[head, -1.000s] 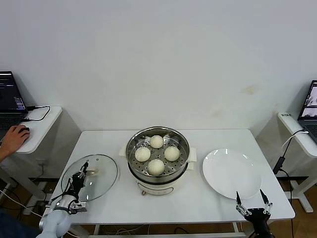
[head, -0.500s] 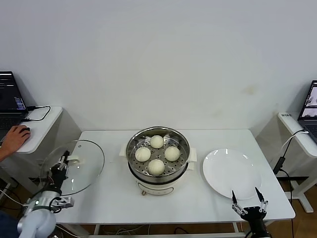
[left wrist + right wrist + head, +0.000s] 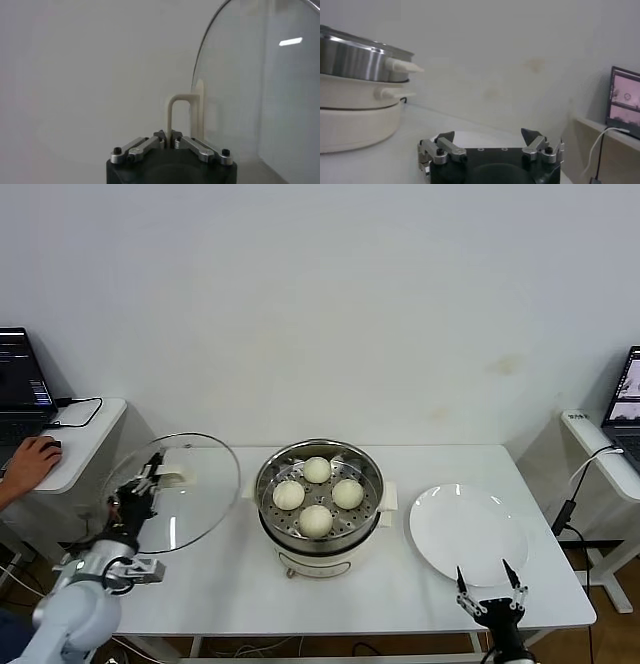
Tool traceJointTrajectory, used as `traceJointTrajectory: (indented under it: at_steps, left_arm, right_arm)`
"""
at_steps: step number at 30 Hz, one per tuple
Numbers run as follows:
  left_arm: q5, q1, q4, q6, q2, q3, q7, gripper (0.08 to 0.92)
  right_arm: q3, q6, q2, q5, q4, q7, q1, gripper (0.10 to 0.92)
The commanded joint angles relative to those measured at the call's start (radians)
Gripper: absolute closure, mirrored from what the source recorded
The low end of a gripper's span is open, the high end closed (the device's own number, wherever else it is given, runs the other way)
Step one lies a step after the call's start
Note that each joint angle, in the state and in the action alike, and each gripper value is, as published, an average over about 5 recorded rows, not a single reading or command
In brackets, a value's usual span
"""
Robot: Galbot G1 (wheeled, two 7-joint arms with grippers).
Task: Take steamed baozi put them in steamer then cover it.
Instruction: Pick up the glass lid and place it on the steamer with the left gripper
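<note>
I count all four steamed baozi (image 3: 317,495) already sitting in the steamer (image 3: 318,489) at the table's middle, so loading looks done and only covering remains. My left gripper (image 3: 143,488) has its jaws clamped on the cover (image 3: 178,492) handle, holding it tilted in the air left of the steamer. My right gripper (image 3: 488,589) waits at the table's front edge near the empty white plate (image 3: 467,533), jaws spread wide.

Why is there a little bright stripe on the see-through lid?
In the left wrist view, the stripe on the cover is glare, likely a ceiling light reflecting. In the head view, the cover, gripped by the left gripper, shows fainter streaks.
</note>
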Motion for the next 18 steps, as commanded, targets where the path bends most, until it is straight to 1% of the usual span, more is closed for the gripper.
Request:
traceJointTrajectory:
  at_steps: [1, 5, 7, 13, 18]
  left_arm:
    - [0.097, -0.264, -0.065, 0.141, -0.027, 0.376, 0.126, 0.861]
    - [0.160, -0.368, -0.027, 0.182, -0.085, 0.463, 0.182, 0.861]
    - [0.189, -0.401, -0.008, 0.196, -0.115, 0.488, 0.203, 0.861]
    - [0.281, -0.445, 0.030, 0.227, -0.199, 0.540, 0.262, 0.861]
    - [0.339, -0.459, 0.073, 0.233, -0.280, 0.551, 0.285, 0.861]
  right_arm:
    - [-0.017, 0.006, 0.035, -0.074, -0.034, 0.015, 0.026, 0.202]
    - [-0.021, 0.010, 0.048, -0.100, -0.048, 0.022, 0.033, 0.203]
    - [-0.022, 0.010, 0.053, -0.105, -0.051, 0.023, 0.035, 0.203]
    - [-0.028, 0.012, 0.069, -0.125, -0.056, 0.027, 0.039, 0.202]
    - [-0.035, 0.015, 0.074, -0.141, -0.058, 0.031, 0.038, 0.203]
